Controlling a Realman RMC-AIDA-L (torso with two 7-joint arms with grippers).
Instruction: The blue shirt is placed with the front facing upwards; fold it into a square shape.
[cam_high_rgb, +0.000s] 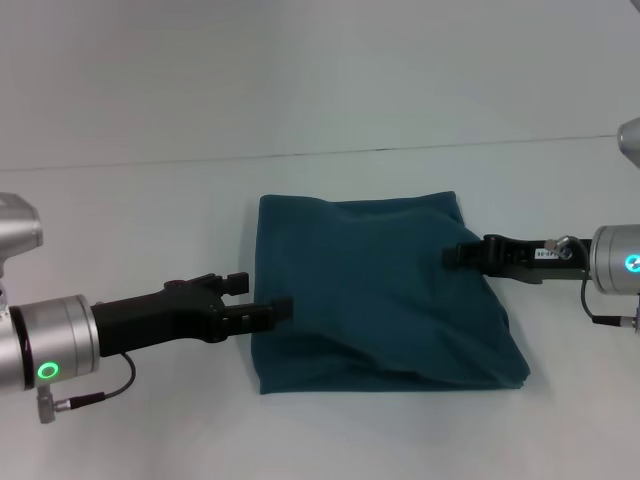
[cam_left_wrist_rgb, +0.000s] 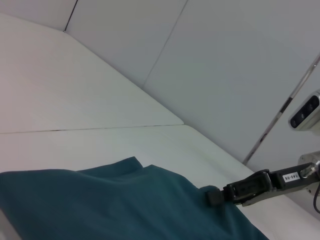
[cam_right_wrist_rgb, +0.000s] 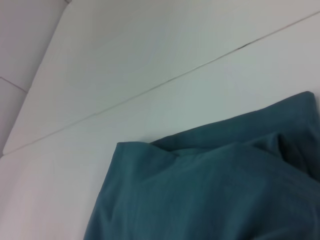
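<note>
Between the two end effectors the blue shirt (cam_high_rgb: 380, 295) lies on the white surface (cam_high_rgb: 130, 220) as a soft, roughly square folded bundle, plain teal cloth up, creased toward its nearer edge. The left end effector (cam_high_rgb: 268, 300) has its dark fingers parted at the shirt's left edge. The right end effector (cam_high_rgb: 462, 254) sits at the right edge; I cannot tell its grip. Both wrist views show the wall panels (cam_left_wrist_rgb: 235, 65) beyond
</note>
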